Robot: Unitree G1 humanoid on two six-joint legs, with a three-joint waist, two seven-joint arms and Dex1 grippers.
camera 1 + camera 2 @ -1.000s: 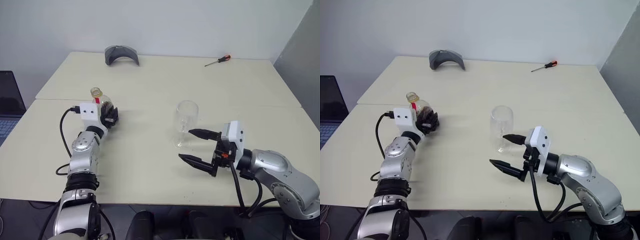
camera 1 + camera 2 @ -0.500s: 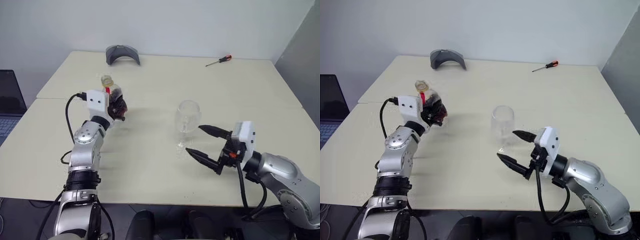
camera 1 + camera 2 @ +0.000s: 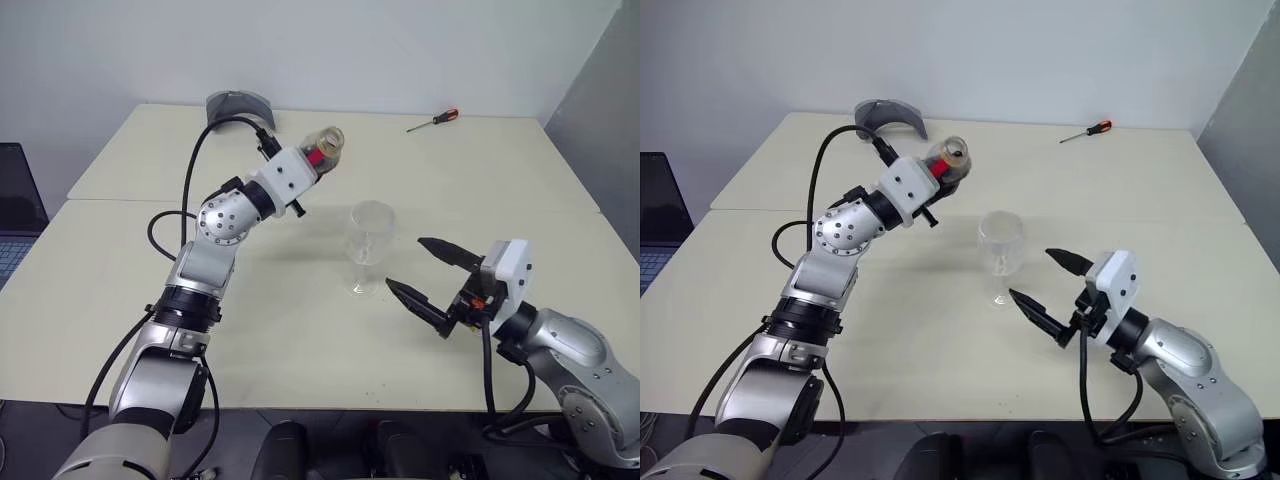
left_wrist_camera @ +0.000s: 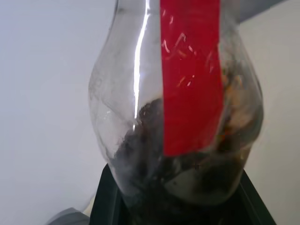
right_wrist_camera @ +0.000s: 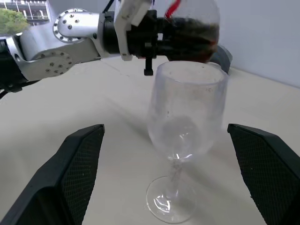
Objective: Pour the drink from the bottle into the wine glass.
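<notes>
My left gripper point(image 3: 311, 161) is shut on the bottle point(image 3: 324, 151), a small clear bottle with a red label. It is held in the air, roughly upright with its yellowish top up. Dark brown drink point(image 4: 145, 140) lies in the bottle's body point(image 4: 178, 117). The wine glass point(image 3: 368, 244) stands upright on the table point(image 3: 290, 330), below and to the right of the bottle's mouth, and no dark liquid shows in it point(image 5: 185, 117). Just right of the glass, my right gripper point(image 3: 405, 262) hangs open, its fingers point(image 5: 70, 173) pointing toward the glass without touching it.
A grey curved object point(image 3: 238, 104) lies at the table's far edge, behind the left arm. A red-handled screwdriver point(image 3: 434, 120) lies at the far right. A laptop point(image 3: 15, 215) sits beyond the table's left edge.
The left arm has lifted the bottle off the table and swung it up and to the right toward the glass, keeping it roughly upright. The right gripper stays open beside the glass.
</notes>
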